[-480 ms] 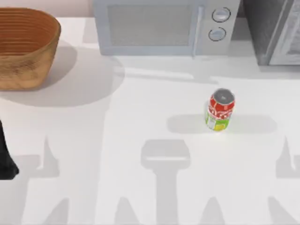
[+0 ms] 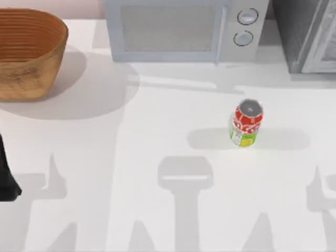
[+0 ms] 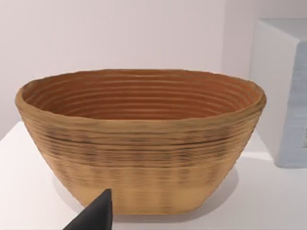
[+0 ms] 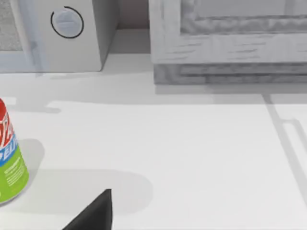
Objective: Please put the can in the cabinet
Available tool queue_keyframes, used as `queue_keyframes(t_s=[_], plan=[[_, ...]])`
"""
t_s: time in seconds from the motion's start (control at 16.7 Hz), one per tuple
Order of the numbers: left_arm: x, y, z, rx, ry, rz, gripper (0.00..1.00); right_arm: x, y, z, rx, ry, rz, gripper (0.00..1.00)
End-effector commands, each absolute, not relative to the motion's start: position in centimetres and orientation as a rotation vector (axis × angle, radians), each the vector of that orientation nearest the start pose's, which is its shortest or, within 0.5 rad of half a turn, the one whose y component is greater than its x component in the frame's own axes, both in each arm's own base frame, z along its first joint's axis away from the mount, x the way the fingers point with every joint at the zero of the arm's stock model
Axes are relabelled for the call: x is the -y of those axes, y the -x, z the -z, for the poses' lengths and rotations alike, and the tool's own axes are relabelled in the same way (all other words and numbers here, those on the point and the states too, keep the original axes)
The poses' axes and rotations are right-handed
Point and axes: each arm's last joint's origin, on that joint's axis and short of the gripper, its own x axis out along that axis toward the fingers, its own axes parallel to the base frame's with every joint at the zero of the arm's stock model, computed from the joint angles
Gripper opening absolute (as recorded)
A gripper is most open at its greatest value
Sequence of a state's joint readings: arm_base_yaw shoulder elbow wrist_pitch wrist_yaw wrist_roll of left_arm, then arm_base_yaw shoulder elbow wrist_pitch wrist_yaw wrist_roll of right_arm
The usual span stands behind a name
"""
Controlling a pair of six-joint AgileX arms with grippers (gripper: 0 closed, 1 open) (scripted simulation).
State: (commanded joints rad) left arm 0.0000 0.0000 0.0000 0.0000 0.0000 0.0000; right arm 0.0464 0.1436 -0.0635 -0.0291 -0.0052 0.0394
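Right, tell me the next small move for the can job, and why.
Probably bring the right arm's tool toward the can: it stands upright and untouched on the table, on the cabinet side, while the left arm sits parked at the left edge.

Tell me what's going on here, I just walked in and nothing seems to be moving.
Nothing is being handled yet. The can stands upright on the white table, right of centre, untouched, in front of the microwave. The cabinet sits at the back right with its door shut. A woven basket rests at the back left. The left arm is parked at the table's left edge. So the can is not in the cabinet.
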Motion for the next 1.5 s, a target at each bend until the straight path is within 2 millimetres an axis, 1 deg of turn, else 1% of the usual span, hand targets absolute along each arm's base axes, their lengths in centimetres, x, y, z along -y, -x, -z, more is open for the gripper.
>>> queue_keyframes(t_s=[0.18,0.3,0.42,0.66,0.96,1.26,1.5], plan=[[0.1,-10.6,-16.0,0.0,0.0,0.0,1.0,-0.7,-11.4,-10.4,-0.375,-0.048,-0.045,1.0],[0.1,-10.6,-16.0,0.0,0.0,0.0,1.0,-0.9,-11.4,-9.8,-0.433,-0.045,-0.033,1.0],[0.1,-10.6,-16.0,0.0,0.0,0.0,1.0,-1.1,-11.7,-9.6,-0.465,-0.033,-0.019,1.0],[0.1,-10.6,-16.0,0.0,0.0,0.0,1.0,-1.7,-12.7,-10.3,-0.472,0.006,0.008,1.0],[0.1,-10.6,-16.0,0.0,0.0,0.0,1.0,-3.1,-15.0,-11.6,-0.42,0.058,0.031,1.0],[0.1,-10.6,-16.0,0.0,0.0,0.0,1.0,-5.5,-17.7,-12.4,-0.348,0.095,0.045,1.0],[0.1,-10.6,-16.0,0.0,0.0,0.0,1.0,-7.8,-19.8,-12.2,-0.29,0.11,0.05,1.0]])
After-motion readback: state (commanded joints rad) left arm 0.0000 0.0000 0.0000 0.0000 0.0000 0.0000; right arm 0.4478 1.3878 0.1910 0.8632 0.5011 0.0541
